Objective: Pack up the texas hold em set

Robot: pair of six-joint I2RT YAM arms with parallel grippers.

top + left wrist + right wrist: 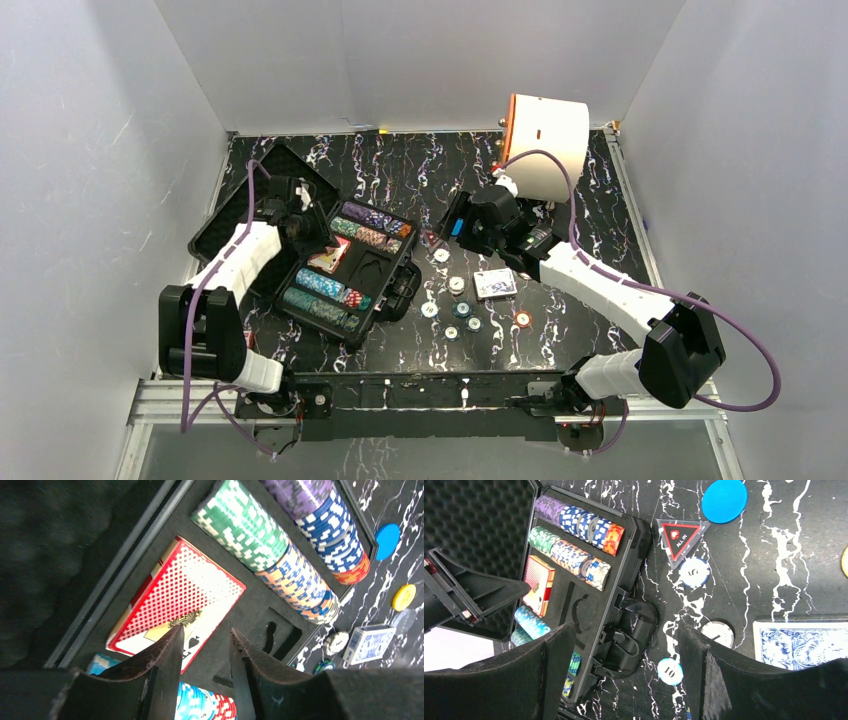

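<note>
Left end effector partly open, empty, hovering just over red deck seated in open case by the desk's left edge. Right end effector wide open, empty, above table near triangular button. Blue deck and loose chips mid-desk.

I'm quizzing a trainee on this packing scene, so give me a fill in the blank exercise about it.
The card deck inside the case is ___.
The blue deck lies on the ___.
The triangular button reads ___.
The right end effector is ___.
Missing: red; table; ALL IN; open.
</note>
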